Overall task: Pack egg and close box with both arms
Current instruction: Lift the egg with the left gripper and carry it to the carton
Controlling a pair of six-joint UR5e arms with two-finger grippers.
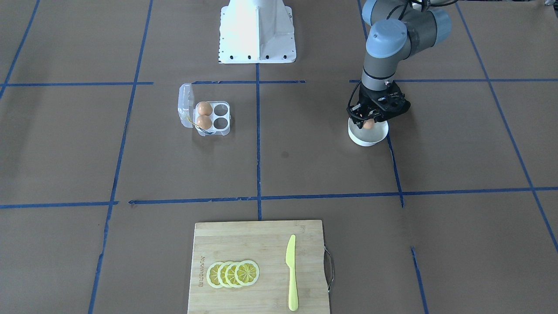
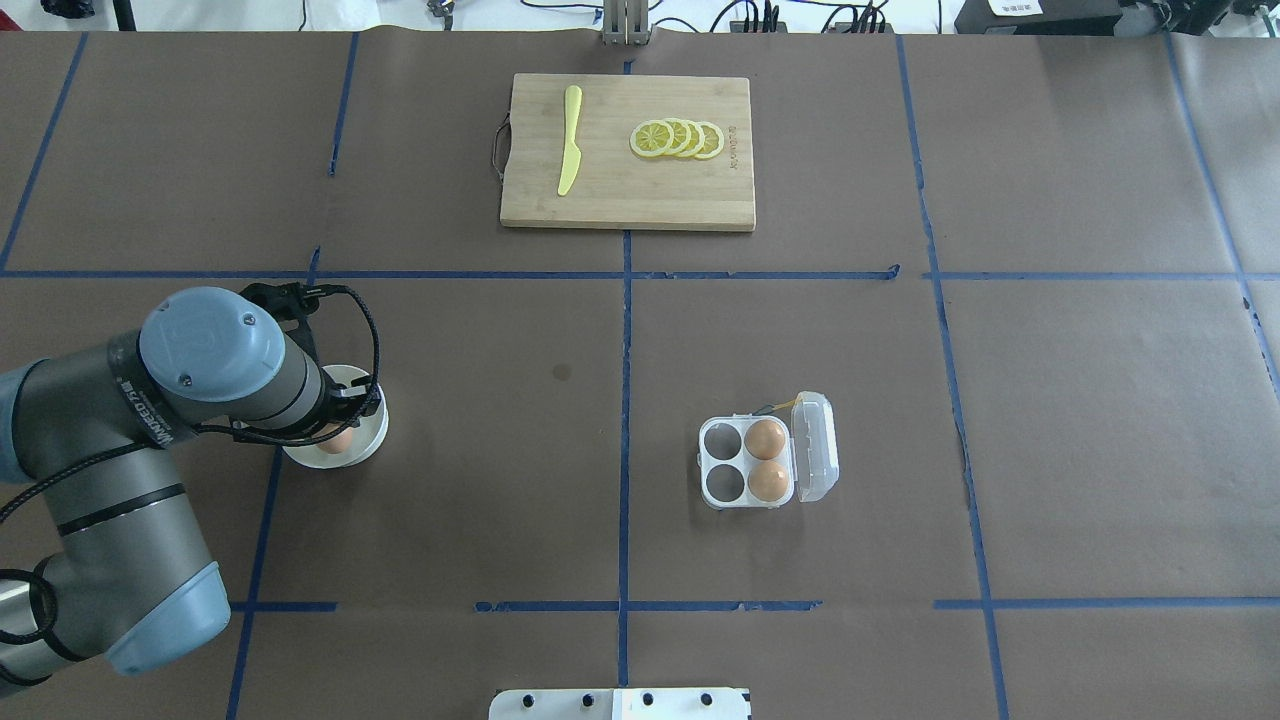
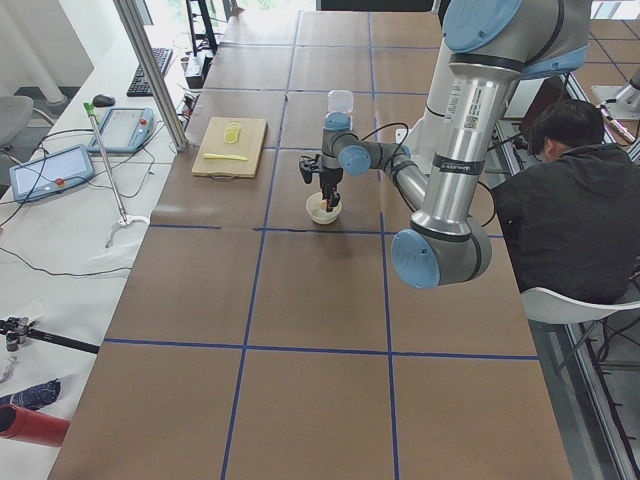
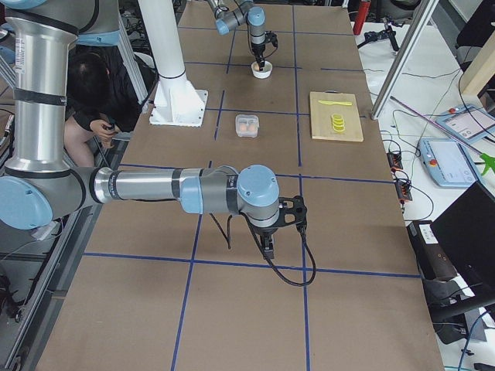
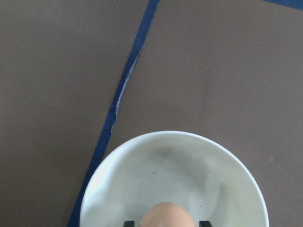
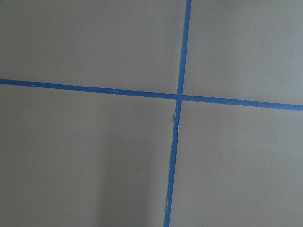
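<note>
The clear box (image 1: pixel 220 117) lies open on the table, its lid (image 1: pixel 185 104) standing up at one side. Two orange-brown eggs (image 1: pixel 204 114) fill the two cups by the lid; the other two cups are empty. It also shows in the overhead view (image 2: pixel 722 462). My left gripper (image 1: pixel 369 122) hangs over the white bowl (image 1: pixel 366 140), shut on a third egg (image 1: pixel 369 125). The left wrist view shows this egg (image 5: pixel 165 215) between two black fingertips (image 5: pixel 129 223), over the bowl (image 5: pixel 118 179). My right gripper (image 4: pixel 267 246) is far from the box, high above the table; I cannot tell whether it is open.
A bamboo cutting board (image 1: pixel 244 244) holds several lemon slices (image 1: pixel 233 274) and a yellow knife (image 1: pixel 291 272) at the operators' side. The white pedestal base (image 1: pixel 257 35) stands behind the box. A seated person (image 3: pixel 575 210) is beside the table.
</note>
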